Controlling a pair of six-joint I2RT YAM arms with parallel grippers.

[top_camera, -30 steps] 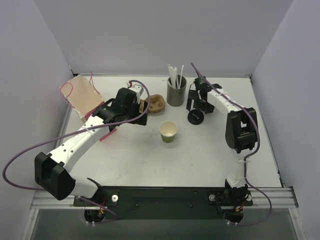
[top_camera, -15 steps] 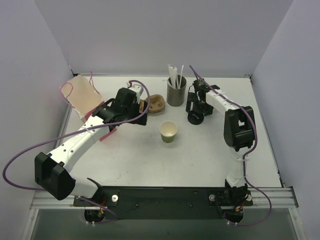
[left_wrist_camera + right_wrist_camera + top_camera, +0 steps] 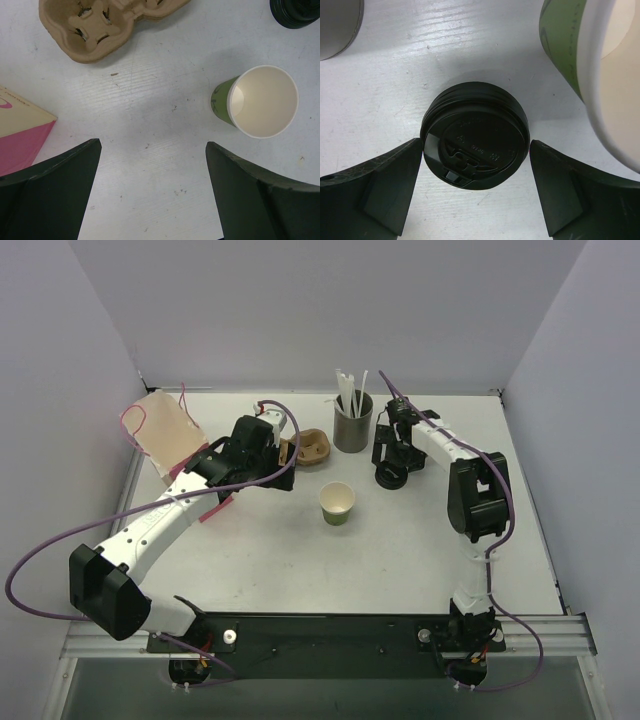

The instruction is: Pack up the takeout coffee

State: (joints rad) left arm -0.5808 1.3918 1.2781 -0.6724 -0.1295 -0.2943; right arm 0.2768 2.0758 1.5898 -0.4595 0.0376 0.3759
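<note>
Table (image 3: 300, 560) with black lid (image 3: 475, 135), open cup (image 3: 337, 503), carrier (image 3: 95, 25)

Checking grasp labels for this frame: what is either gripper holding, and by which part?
Left gripper: open, empty. Right gripper: fingers flank the rim of the black lid; whether they grip it cannot be told.

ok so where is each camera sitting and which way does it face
Top external: above and behind the bases, facing down at the table; left arm and right arm show.
Left wrist: over the table, facing down at the open cup and carrier; left gripper shows, open.
Right wrist: low, facing down at the black lid; right gripper straddles it.
Shared: both wrist views show the open cup and the lid.
</note>
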